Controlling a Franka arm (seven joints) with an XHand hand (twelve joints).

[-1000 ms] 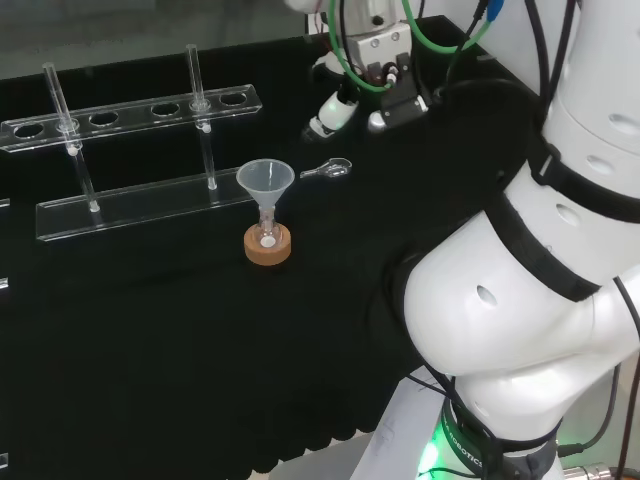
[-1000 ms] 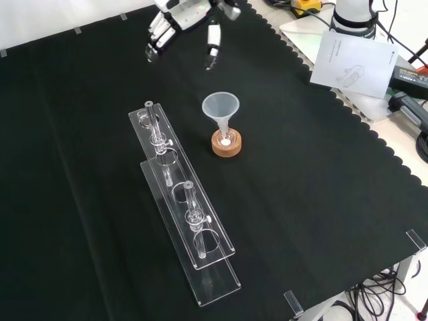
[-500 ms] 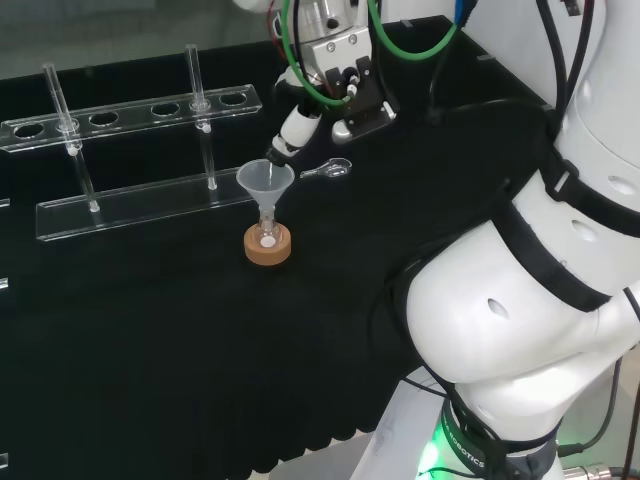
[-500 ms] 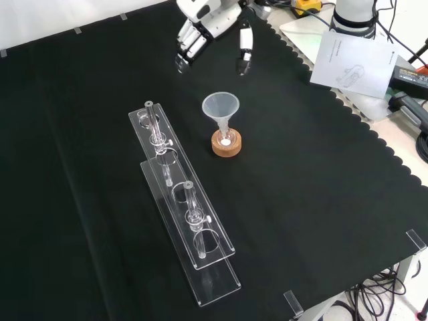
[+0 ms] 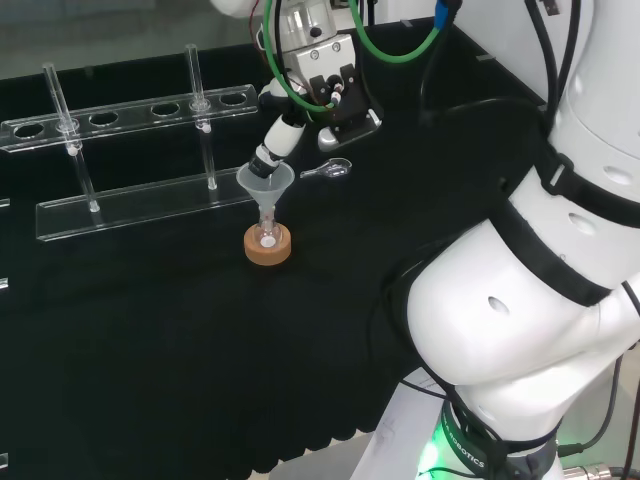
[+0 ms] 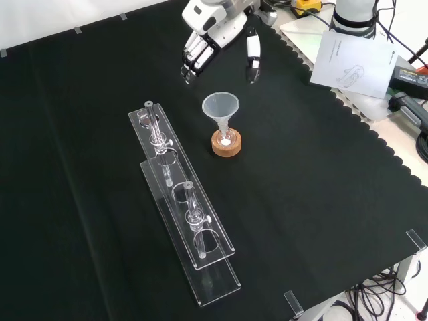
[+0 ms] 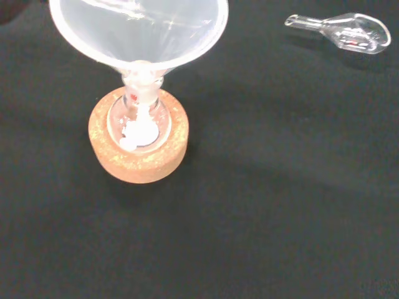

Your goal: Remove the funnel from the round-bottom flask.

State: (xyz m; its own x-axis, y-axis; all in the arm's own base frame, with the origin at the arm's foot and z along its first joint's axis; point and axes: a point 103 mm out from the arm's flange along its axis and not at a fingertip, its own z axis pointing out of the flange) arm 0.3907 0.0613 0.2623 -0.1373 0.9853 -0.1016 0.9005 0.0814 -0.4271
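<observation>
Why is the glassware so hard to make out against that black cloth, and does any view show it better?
Head view: the clear rack shows mostly as pale edge glints on the dark cloth. Front view: the funnel reads as a faint grey cone. Wrist view: clearest, with the funnel, the cork ring and white powder in the flask well lit.

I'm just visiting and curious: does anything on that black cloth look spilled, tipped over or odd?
Nothing looks spilled. The funnel stands upright in the small flask on its cork ring. One small clear glass piece lies on its side on the cloth.
</observation>
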